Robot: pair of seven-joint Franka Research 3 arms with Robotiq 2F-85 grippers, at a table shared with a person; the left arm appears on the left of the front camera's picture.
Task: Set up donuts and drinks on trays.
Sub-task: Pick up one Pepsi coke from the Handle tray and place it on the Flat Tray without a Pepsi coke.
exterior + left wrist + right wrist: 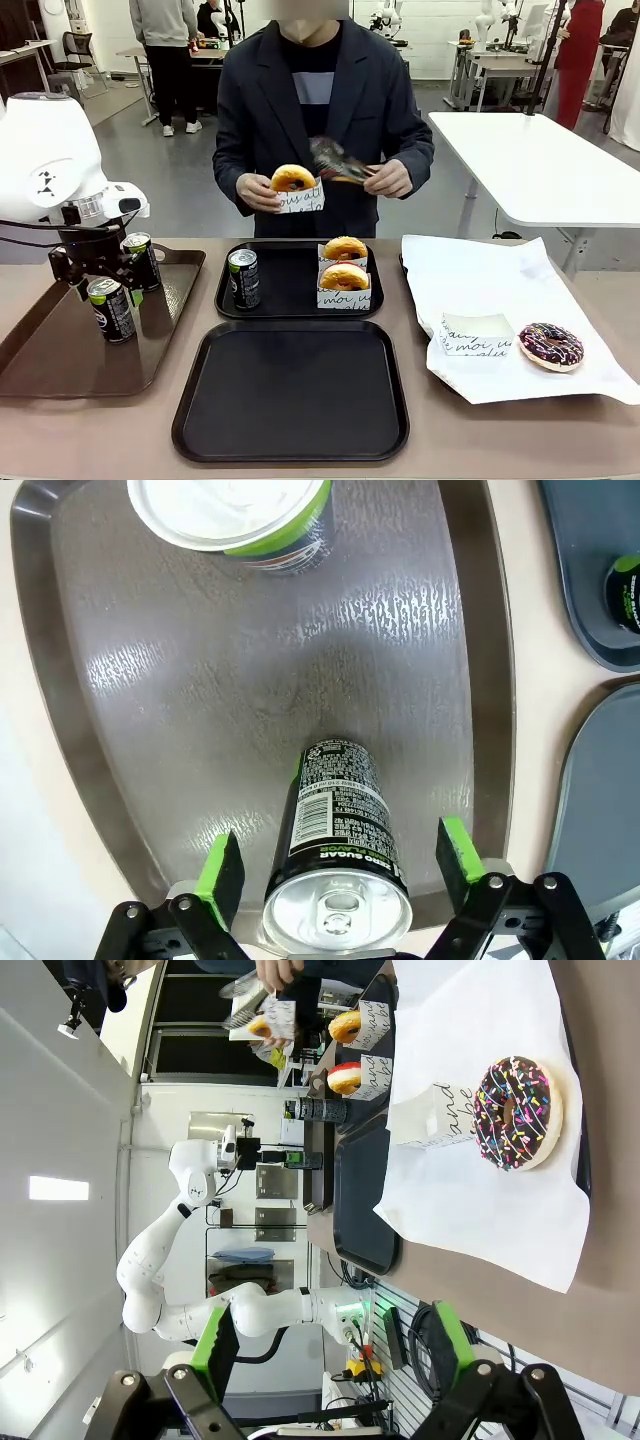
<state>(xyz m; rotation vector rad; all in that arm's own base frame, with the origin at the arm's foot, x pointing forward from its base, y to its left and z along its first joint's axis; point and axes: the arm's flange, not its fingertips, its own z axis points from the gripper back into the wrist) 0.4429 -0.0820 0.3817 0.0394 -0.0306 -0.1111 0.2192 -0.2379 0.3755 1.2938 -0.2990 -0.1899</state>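
My left gripper [338, 865] is open, its green pads [220, 875] standing either side of a black soda can [335, 830] with a small gap on each side. That can [110, 308] stands upright on the brown handled tray [60, 360], with a second can [141, 260] just behind it. The far black tray [290, 305] carries a third can [243, 278] and two sleeved donuts [344, 278]. The near black tray [290, 395] is bare. The person holds another sleeved donut [296, 187] above the table. My right gripper [330, 1350] is open and holds nothing.
At the right, a white paper sheet [470, 275] carries a chocolate sprinkled donut [551, 346] and an empty paper sleeve [475, 336]. The person's other hand [390, 178] holds something dark and blurred. Behind the person stands a white table [540, 160].
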